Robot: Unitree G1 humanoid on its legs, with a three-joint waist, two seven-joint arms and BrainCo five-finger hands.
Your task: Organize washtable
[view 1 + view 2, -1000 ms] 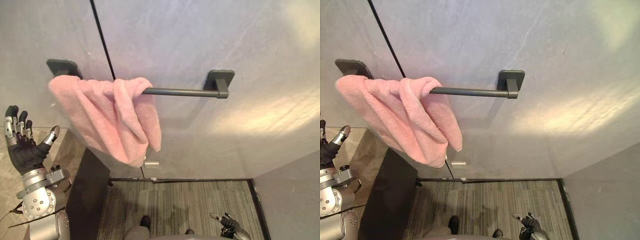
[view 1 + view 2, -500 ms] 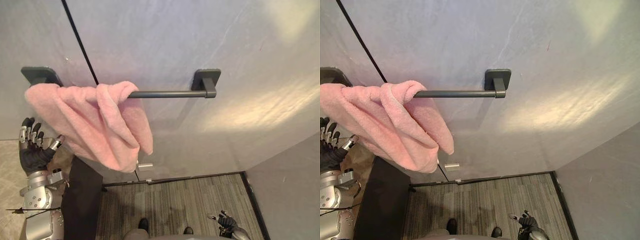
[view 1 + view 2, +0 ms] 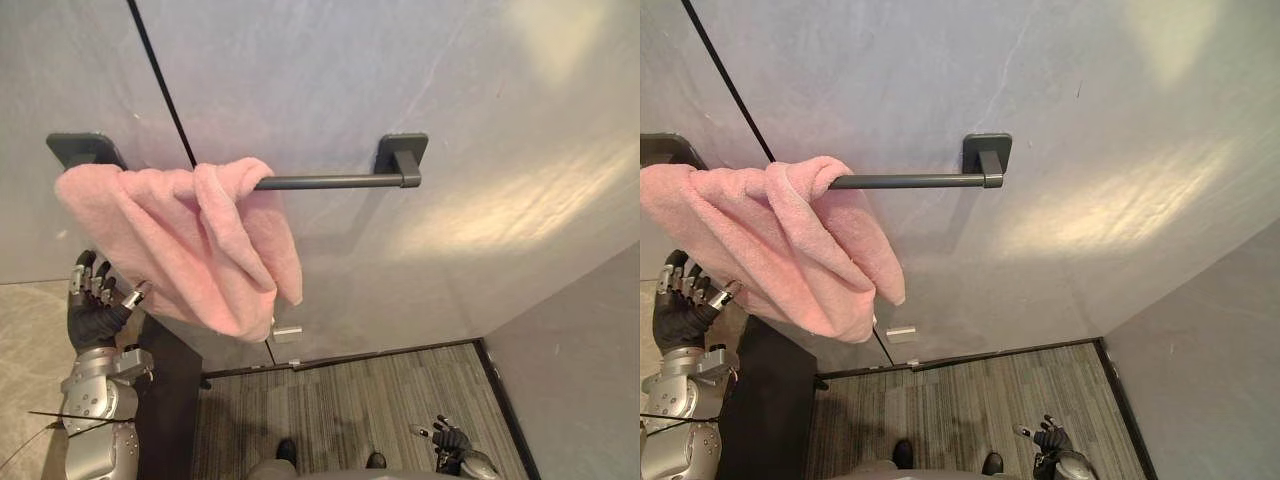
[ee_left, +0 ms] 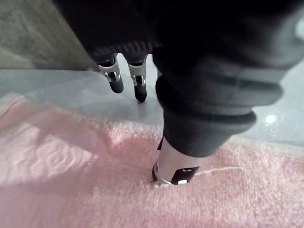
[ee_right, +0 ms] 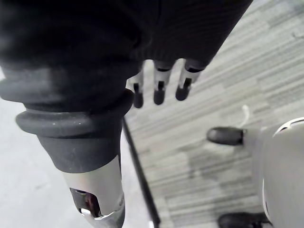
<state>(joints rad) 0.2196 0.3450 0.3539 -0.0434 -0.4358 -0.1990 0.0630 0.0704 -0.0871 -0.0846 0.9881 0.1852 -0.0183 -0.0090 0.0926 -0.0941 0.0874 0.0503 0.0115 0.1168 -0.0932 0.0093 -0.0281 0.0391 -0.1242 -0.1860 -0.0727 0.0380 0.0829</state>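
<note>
Loosely bunched, a pink towel [image 3: 190, 240] hangs over the left end of a dark towel bar [image 3: 330, 182] fixed to a grey wall [image 3: 470, 90]. Its folds are gathered toward the bar's left bracket [image 3: 78, 148], and its lowest corner droops well below the rail. The right half of the bar is bare as far as the right bracket [image 3: 402, 155]. The robot's left hand [image 3: 92, 318] is raised just under the towel's lower left edge, palm toward the cloth. Its fingers [image 4: 116, 83] are straight and slightly spread against the wall beyond the towel's border. In the left wrist view its thumb tip [image 4: 173, 173] rests on the pink pile, and nothing is pinched between thumb and fingers. A thin dark seam [image 3: 160, 80] runs down the wall behind the towel, and a small silver fitting [image 3: 288, 332] sits on the wall just beneath the hanging corner. Below the left hand lie a pale stone-look worktop [image 3: 30, 340] and the dark side panel [image 3: 178, 400] next to it. The right hand [image 3: 448, 438] hangs low at the robot's right side, over the grey striped carpet [image 3: 350, 400]. Its fingers [image 5: 159, 90] are loosely extended, a little apart, and hold nothing.
</note>
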